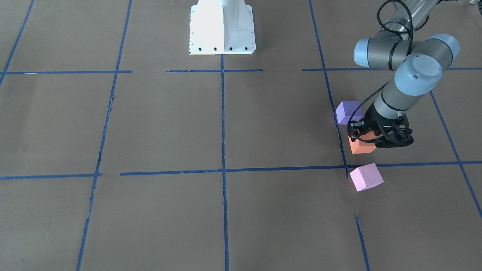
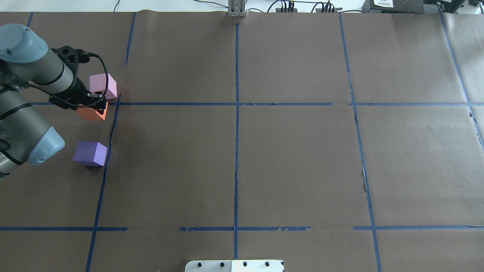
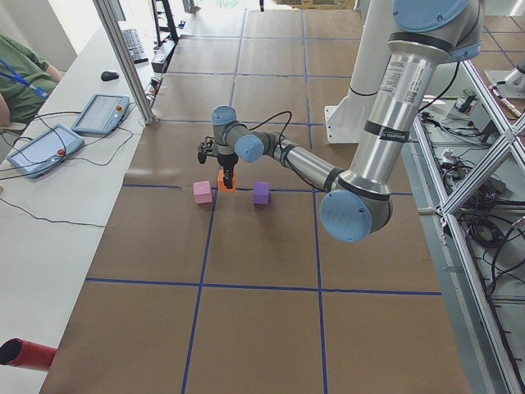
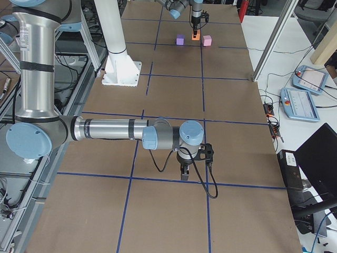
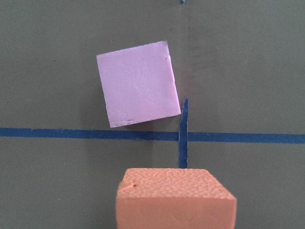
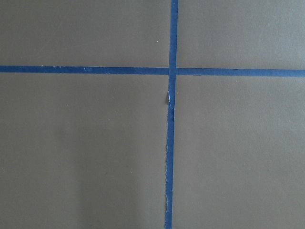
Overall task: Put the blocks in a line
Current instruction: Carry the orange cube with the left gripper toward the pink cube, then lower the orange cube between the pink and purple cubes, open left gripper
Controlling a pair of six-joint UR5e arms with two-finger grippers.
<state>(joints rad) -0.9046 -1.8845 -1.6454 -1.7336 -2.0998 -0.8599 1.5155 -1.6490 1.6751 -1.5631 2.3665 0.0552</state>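
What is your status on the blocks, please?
Left gripper holding orange block above the table. Right gripper far off. Purple block, pink block flank it. Nothing obstructing.

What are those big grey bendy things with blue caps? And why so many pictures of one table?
They are two robot arms, the left arm and the right arm, each ending in a two-finger gripper. All pictures show one moment from different cameras: one faces the robot, one looks over its shoulders, two watch from the table's ends, one rides on each wrist. On the brown table, marked with blue tape lines, lie two foam cubes: a purple block and a pink block. The left gripper holds the orange block, the middle one, above the table. The right gripper hangs far off, over crossed tape lines.
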